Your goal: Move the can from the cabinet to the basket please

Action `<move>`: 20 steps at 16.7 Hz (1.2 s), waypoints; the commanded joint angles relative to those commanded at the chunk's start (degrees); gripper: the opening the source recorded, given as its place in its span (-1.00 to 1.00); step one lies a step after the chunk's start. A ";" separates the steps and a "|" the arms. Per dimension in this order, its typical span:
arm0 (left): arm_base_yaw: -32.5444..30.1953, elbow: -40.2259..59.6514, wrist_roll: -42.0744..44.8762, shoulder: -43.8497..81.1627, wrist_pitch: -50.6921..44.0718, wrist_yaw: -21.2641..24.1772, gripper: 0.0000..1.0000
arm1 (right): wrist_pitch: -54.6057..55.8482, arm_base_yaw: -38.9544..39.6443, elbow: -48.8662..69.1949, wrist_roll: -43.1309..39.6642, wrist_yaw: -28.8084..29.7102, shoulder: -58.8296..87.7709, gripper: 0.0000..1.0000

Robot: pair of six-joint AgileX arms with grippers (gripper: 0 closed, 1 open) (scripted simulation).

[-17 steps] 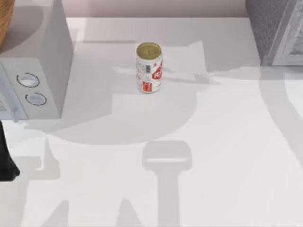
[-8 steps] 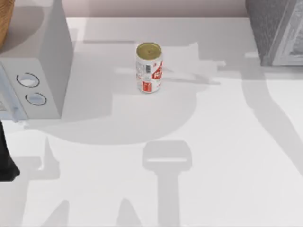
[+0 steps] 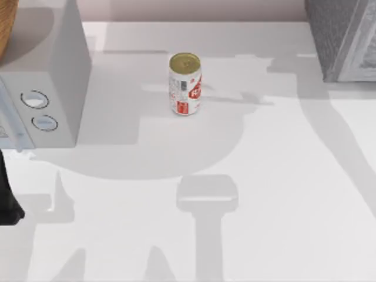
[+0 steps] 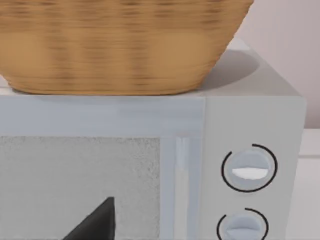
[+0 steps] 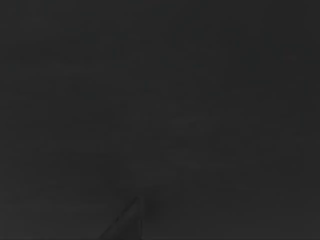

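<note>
Shadow of right arm has slid toward the cabinet [image 3: 338, 35] at table's right; nothing else moved. Can [image 3: 185, 84] stands upright mid-table, untouched, well apart from basket [image 4: 120, 45] atop the microwave [image 4: 250, 120]. Right wrist view dark; finger opening of either gripper can't be told.

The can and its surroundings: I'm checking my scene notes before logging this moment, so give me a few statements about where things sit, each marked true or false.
1. The can stands upright on the white table. True.
2. The can is inside the cabinet. False: it stands on the open table, apart from the cabinet at the top view's right.
3. The basket rests on top of the pale grey box with two dials. True.
4. The can lies in the basket. False: it is on the table.
5. The right wrist view is dark. True.
</note>
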 joint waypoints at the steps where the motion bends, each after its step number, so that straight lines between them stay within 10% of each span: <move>1: 0.00 0.00 0.00 0.00 0.00 0.00 1.00 | 0.00 -0.01 0.01 0.00 0.00 0.01 1.00; 10: 0.00 0.00 0.00 0.00 0.00 0.00 1.00 | 1.86 -1.64 -11.77 -0.33 -2.33 -9.51 1.00; 20: 0.00 0.00 0.00 0.00 0.00 0.00 1.00 | 13.48 -10.83 -63.28 -0.12 -12.71 -47.77 1.00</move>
